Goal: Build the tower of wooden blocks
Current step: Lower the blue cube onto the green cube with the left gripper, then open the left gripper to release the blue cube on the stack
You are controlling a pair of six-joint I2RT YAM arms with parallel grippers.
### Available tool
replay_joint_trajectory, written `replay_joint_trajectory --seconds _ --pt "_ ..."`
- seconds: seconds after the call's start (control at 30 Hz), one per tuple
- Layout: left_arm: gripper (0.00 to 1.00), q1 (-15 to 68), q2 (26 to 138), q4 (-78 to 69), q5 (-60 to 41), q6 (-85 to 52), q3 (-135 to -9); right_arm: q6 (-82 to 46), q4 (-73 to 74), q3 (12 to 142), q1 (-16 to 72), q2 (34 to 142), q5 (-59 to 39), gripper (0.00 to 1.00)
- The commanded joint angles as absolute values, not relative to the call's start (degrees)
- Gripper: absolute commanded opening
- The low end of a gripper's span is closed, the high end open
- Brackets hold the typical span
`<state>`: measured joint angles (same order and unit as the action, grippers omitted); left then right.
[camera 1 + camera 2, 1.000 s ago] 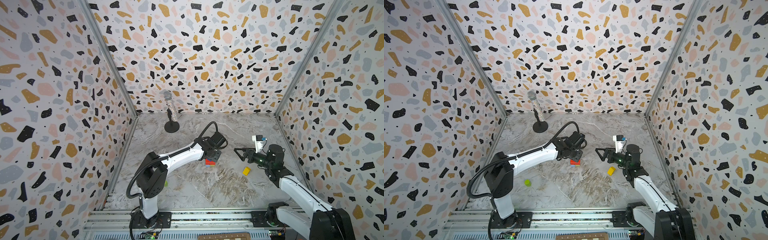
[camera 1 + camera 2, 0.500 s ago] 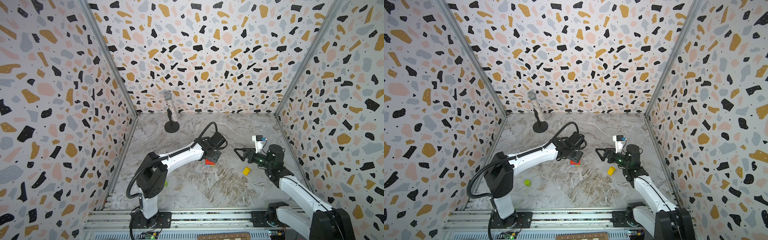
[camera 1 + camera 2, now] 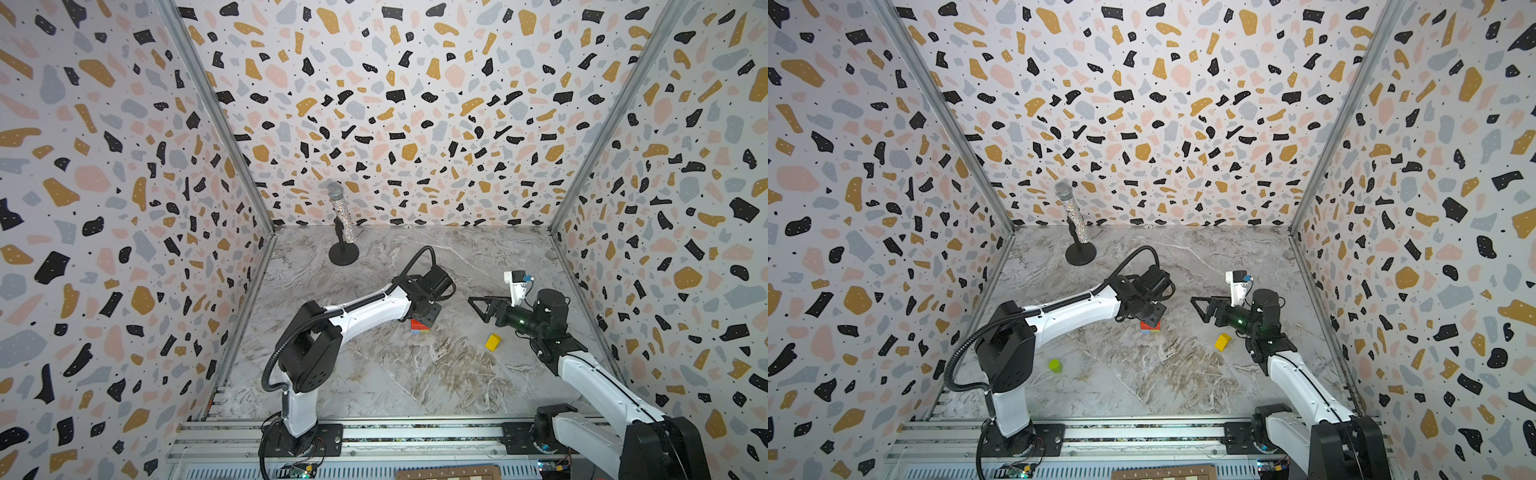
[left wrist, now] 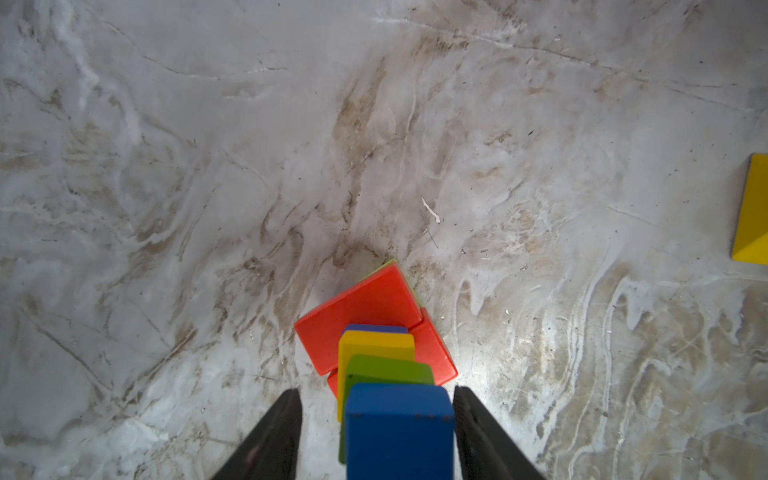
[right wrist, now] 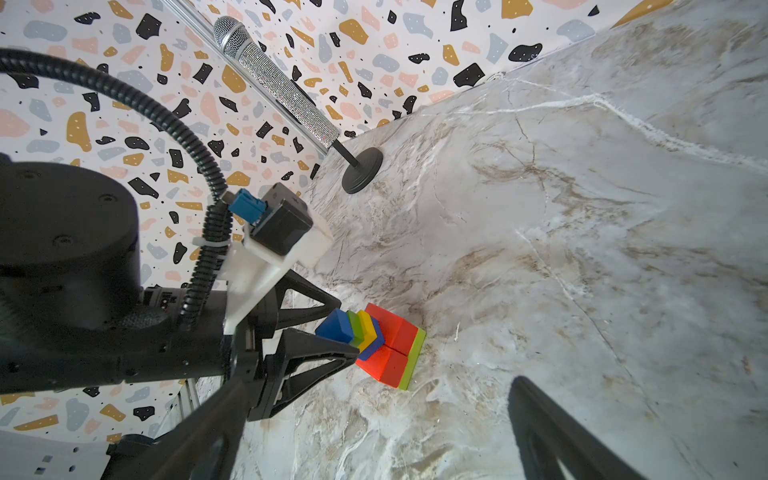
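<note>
Left gripper is hanging straight over the narrow tower of painted wood blocks. Its 2 black fingers are standing on either side of the dark-blue wood cube that is capping the stack. 1 finger is showing a clear gap to the cube and the other is sitting right at its edge, so the jaws are parted, not clamping.

The tower is standing near the middle of the grey marbled tabletop, nearer the arms than the glittery silver microphone on its round black stand. In the right wrist view it is showing a lime-green slab at the base and a red middle of 2 bricks. Above those come a small dark-blue piece, a yellow one, a green one and the cube, each slightly twisted against the next. In both top views the left arm is covering most of it.

Right gripper is hovering wide open and empty, apart from the tower. A loose yellow wood brick is lying on the table near it, and a lime-green wood cylinder is standing close to the left arm's upright link.
</note>
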<state>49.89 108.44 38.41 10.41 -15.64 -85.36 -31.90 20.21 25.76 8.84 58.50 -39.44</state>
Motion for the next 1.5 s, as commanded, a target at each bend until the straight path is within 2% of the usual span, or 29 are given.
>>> replay_joint_trajectory --seconds 0.0,1.47 --pt "0.58 49.4 109.0 38.9 9.9 -15.6 -87.2 -31.9 21.6 25.7 8.5 57.2 -40.2 0.99" --pt "0.36 48.5 110.1 39.2 8.7 -16.9 -87.8 -32.2 21.9 25.2 8.5 57.3 -40.5 0.99"
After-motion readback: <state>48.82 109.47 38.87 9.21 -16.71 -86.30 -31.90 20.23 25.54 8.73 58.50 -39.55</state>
